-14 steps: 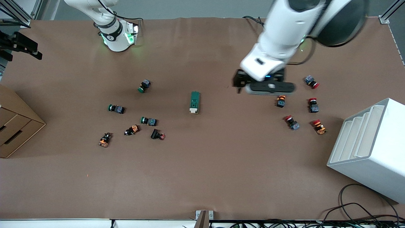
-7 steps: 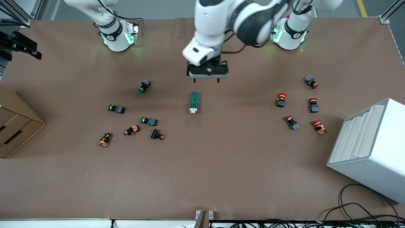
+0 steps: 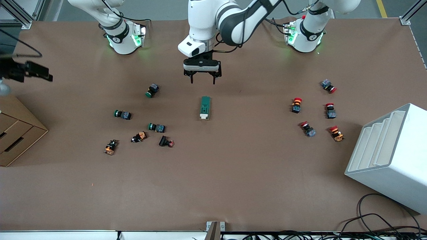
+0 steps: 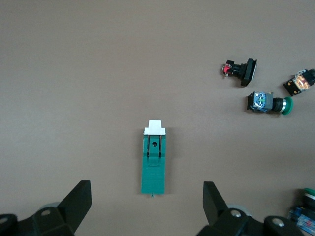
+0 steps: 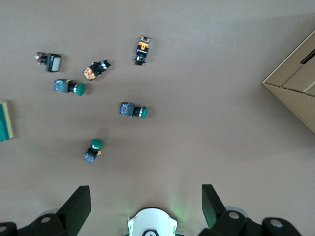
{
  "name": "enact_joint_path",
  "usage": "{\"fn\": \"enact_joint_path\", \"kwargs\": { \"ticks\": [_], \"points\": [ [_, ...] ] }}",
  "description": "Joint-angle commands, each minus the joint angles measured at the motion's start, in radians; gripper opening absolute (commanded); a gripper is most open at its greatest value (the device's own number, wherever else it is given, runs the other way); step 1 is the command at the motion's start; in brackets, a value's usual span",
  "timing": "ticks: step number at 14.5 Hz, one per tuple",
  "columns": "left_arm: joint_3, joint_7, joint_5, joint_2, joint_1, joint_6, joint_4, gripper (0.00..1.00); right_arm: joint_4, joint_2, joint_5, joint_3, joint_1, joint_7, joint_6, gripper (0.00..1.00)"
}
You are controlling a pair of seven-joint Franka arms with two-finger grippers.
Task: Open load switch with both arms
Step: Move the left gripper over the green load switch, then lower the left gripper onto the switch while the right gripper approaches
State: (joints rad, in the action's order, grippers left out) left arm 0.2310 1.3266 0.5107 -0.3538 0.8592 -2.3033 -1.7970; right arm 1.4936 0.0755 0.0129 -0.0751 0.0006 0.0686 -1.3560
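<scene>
The load switch [image 3: 205, 107] is a dark green block lying flat at the middle of the table, its white toggle piece [image 3: 204, 116] at the end nearer the front camera. My left gripper [image 3: 203, 81] hangs open over the bare table just off the switch's green end. In the left wrist view the load switch [image 4: 154, 162] lies between and ahead of the left gripper [image 4: 146, 183], untouched. The right gripper [image 5: 145, 191] is open and holds nothing, high over its own green-lit base [image 5: 151, 223].
Green and orange push buttons [image 3: 156, 127] lie scattered toward the right arm's end, and red ones [image 3: 307, 128] toward the left arm's end. A cardboard box [image 3: 16, 133] and a white slotted rack [image 3: 390, 156] stand at the table's two ends. Cables [image 3: 377, 216] trail by the front edge.
My left arm has swung from over the red push buttons to the middle of the table and come down near the load switch. The load switch has not moved.
</scene>
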Motion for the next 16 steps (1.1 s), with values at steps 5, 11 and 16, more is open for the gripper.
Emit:
{"fn": "enact_joint_path", "kwargs": {
  "ticks": [5, 11, 16],
  "points": [
    [-0.005, 0.378, 0.558, -0.184, 0.076, -0.059, -0.062, 0.99, 0.034, 0.108, 0.012, 0.014, 0.027, -0.120, -0.122, 1.00],
    [-0.005, 0.957, 1.121, -0.306, 0.081, -0.119, -0.150, 0.99, 0.168, 0.125, 0.091, 0.014, 0.234, -0.689, -0.301, 1.00],
    [-0.005, 1.131, 1.275, -0.356, 0.084, -0.035, -0.137, 0.99, 0.143, 0.226, 0.091, 0.014, 0.383, -1.167, -0.387, 1.00]
  ]
}}
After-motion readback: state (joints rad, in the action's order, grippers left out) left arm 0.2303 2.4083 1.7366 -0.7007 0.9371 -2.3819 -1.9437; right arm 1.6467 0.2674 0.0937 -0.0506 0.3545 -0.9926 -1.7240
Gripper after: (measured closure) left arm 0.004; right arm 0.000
